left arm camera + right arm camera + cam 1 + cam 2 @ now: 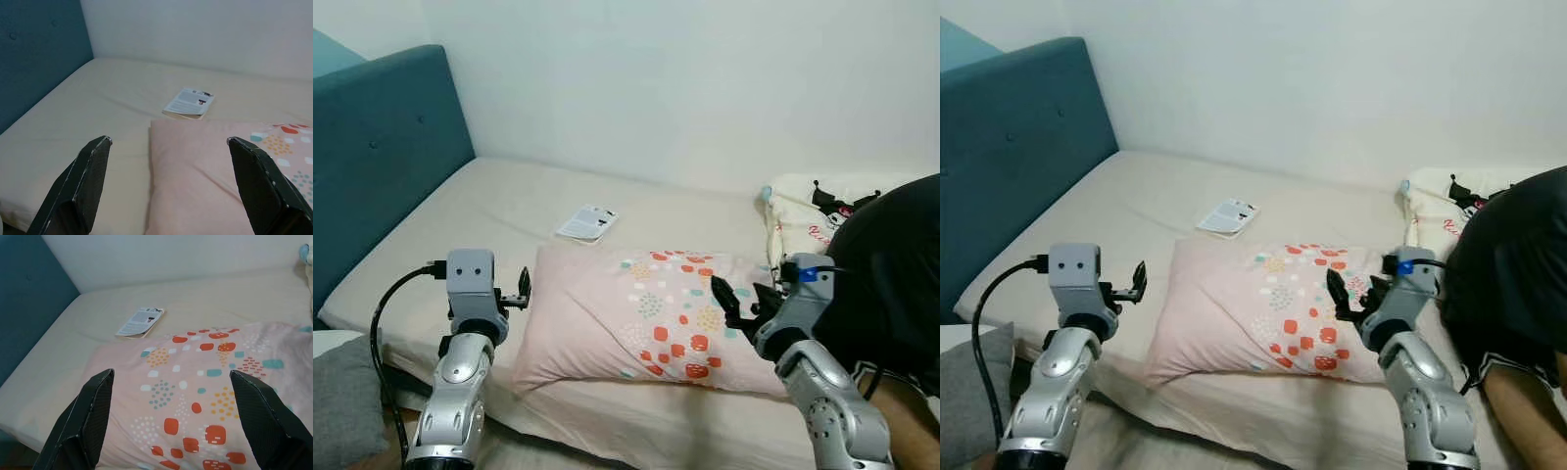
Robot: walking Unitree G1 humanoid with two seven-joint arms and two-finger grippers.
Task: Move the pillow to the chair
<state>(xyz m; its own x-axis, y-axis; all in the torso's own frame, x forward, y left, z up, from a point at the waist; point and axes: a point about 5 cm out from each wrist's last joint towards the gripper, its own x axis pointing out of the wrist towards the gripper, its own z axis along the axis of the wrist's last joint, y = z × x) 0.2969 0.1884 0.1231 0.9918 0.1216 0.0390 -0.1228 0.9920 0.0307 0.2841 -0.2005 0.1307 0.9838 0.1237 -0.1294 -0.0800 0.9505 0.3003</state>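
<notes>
A: How are the arms posed?
B: Both raised, fingers spread. The left gripper hovers just off the left edge of the pillow; the right gripper hangs over its patterned end.

A: And around them?
B: One pillow lies on the beige mattress, one booklet beyond it, a teal headboard at left, white wall behind.

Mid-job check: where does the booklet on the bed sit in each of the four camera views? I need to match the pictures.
Left eye view: booklet on the mattress, just beyond the pillow's far left corner.
Right eye view: booklet in the same spot, upper centre.
Left wrist view: booklet ahead, between the open fingers.
Right wrist view: booklet beyond the pillow, upper left of centre.
Shared landmark: the teal headboard.
</notes>
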